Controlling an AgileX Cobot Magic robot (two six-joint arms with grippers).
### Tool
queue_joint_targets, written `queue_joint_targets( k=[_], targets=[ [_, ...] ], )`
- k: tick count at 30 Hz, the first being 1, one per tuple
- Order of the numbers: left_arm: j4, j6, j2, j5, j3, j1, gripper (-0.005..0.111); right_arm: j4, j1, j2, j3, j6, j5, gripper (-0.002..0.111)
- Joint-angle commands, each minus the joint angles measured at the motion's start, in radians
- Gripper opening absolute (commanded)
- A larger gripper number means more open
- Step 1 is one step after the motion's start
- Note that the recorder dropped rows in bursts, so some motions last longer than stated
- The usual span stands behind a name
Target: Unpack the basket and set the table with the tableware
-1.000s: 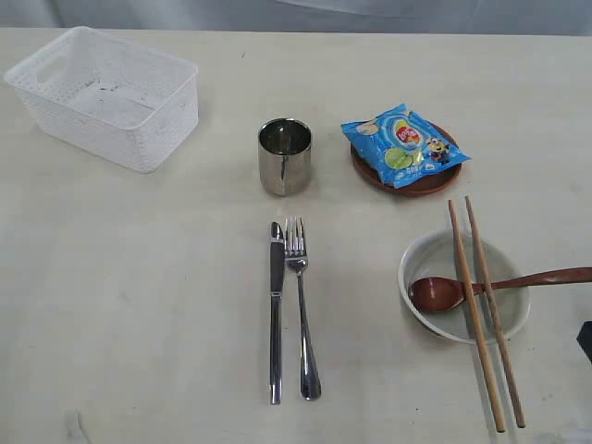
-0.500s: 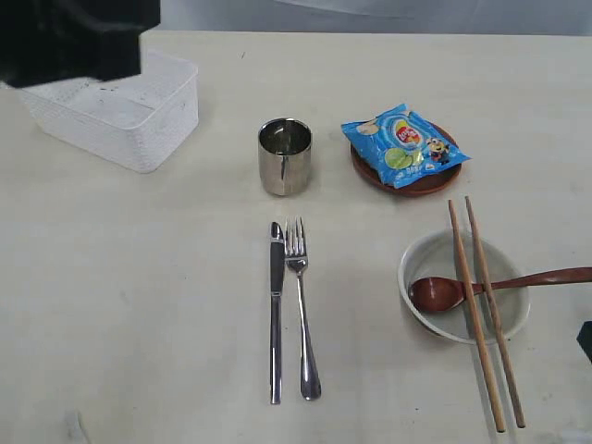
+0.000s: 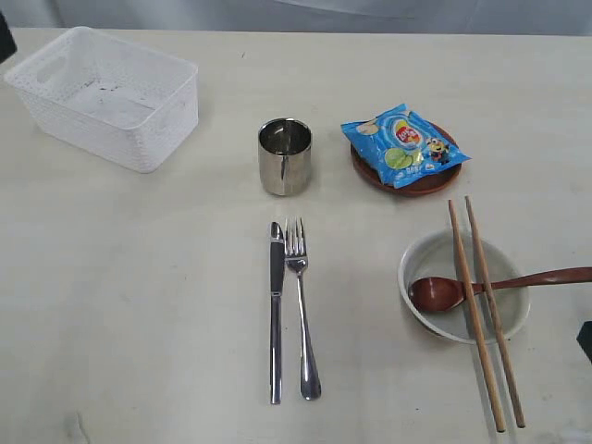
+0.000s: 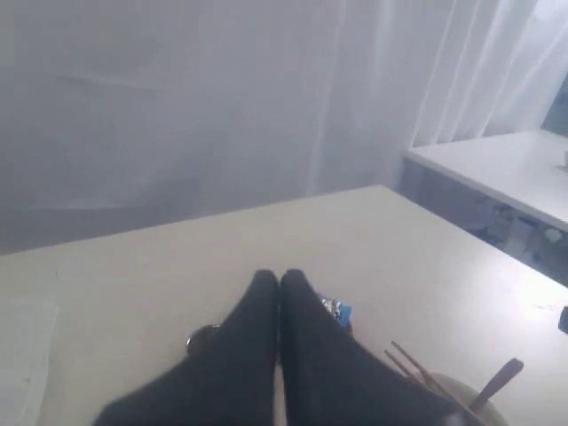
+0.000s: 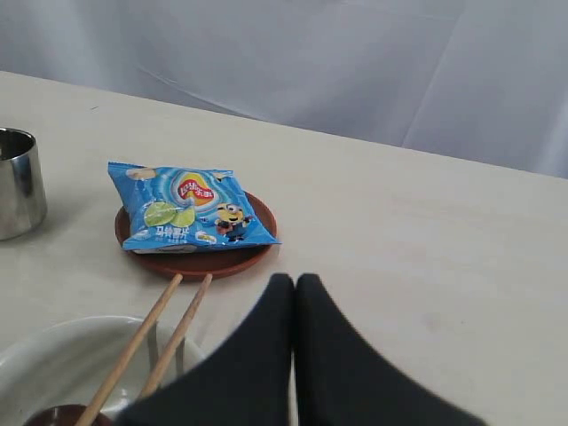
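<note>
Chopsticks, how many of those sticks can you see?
2. The left chopstick and the right chopstick lie side by side across the bowl, over the spoon. None looks hidden.

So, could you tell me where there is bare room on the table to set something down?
The widest bare patch lies between the basket and the knife. A narrower one lies between the fork and the bowl. The right of the exterior view is crowded: chip bag on the plate, chopsticks and spoon across the bowl.
</note>
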State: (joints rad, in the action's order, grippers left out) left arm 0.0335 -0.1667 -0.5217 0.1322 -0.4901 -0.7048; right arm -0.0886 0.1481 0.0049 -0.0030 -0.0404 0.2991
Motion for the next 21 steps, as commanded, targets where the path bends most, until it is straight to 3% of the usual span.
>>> queue_joint_targets(
  k=[1, 17, 21],
  targets=[
    [0.005, -0.006, 0.052, -0.003, 0.005, -0.003, 0.000, 0.000, -0.006, -0.005, 0.003, 0.004, -0.001, 0.000],
    [-0.006, 0.068, 0.067, -0.003, 0.005, -0.003, 0.000, 0.000, -0.006, -0.005, 0.003, 0.004, -0.001, 0.000],
    [-0.008, 0.217, 0.067, 0.008, 0.005, -0.003, 0.000, 0.000, -0.006, -0.005, 0.003, 0.004, -0.001, 0.000]
  ],
)
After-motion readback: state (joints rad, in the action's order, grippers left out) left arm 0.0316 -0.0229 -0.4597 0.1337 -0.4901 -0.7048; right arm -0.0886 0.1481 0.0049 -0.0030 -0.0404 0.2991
